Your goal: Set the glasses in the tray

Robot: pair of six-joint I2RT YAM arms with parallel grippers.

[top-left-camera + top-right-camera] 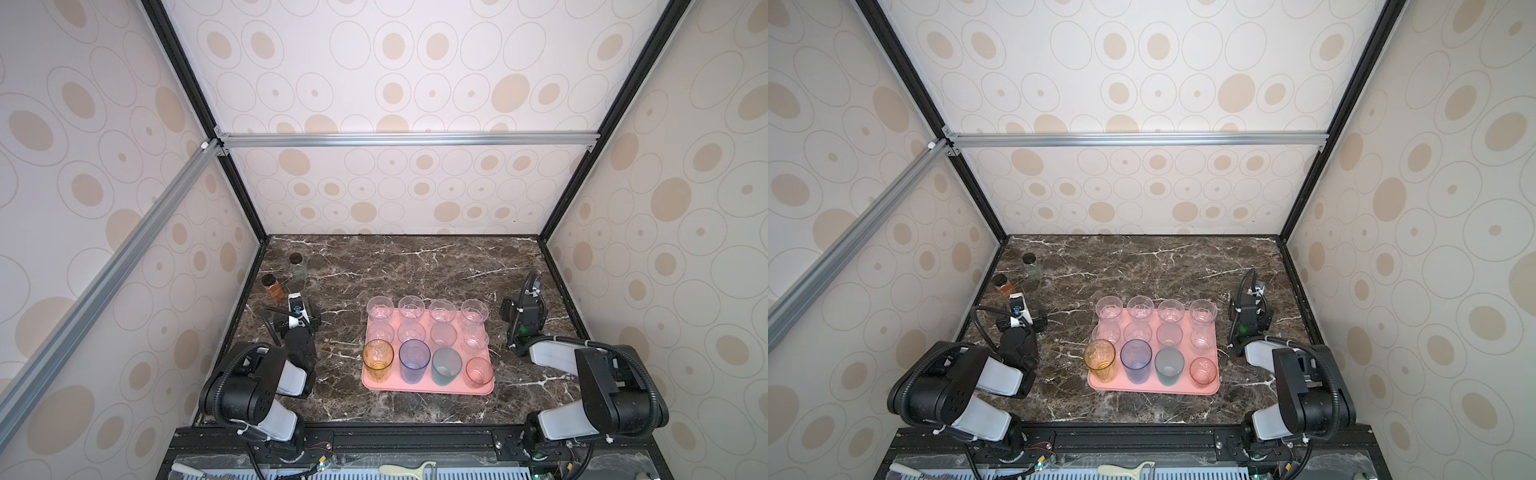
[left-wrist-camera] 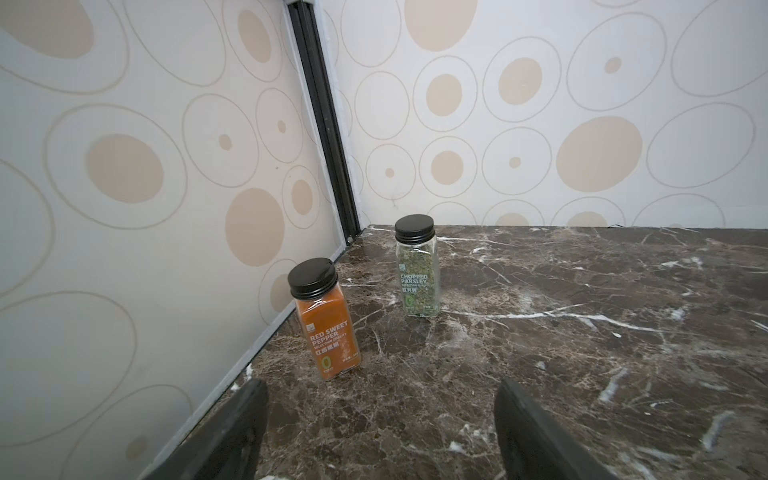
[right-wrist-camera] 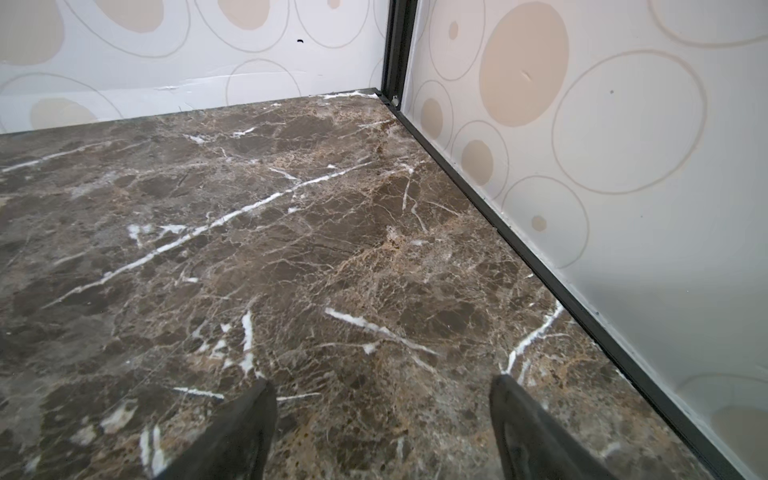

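Through my left wrist camera I am looking toward a far corner of the table [image 2: 582, 332]. My left pincer [image 2: 380, 386] is standing wide and is holding nothing. In front of it two black-capped bottles are standing upright, the red pepper bottle [image 2: 328, 324] nearer and the parsley bottle [image 2: 417, 274] behind it. No glass is showing here.

Through my right wrist camera I am seeing only bare marble. My right pincer [image 3: 382, 382] is also gaping wide and is carrying nothing.

In both top views the tray [image 1: 428, 388] is lying on the table between my two arms. The glasses [image 1: 444, 333] are standing in it upright, mouths up, in three rows of four. The near row is holding the amber glass [image 1: 377, 359], the blue glass [image 1: 414, 359], the teal glass [image 1: 446, 365] and the pink glass [image 1: 478, 372]. The bases of the far row are hard to see, but I am judging them inside the rim.

The tray is lying to the right of my left pincer and to the left of my right pincer, and the right one is nearer. Both are pointing away from it. No glass is waiting on the bare table, so I am judging the task complete.
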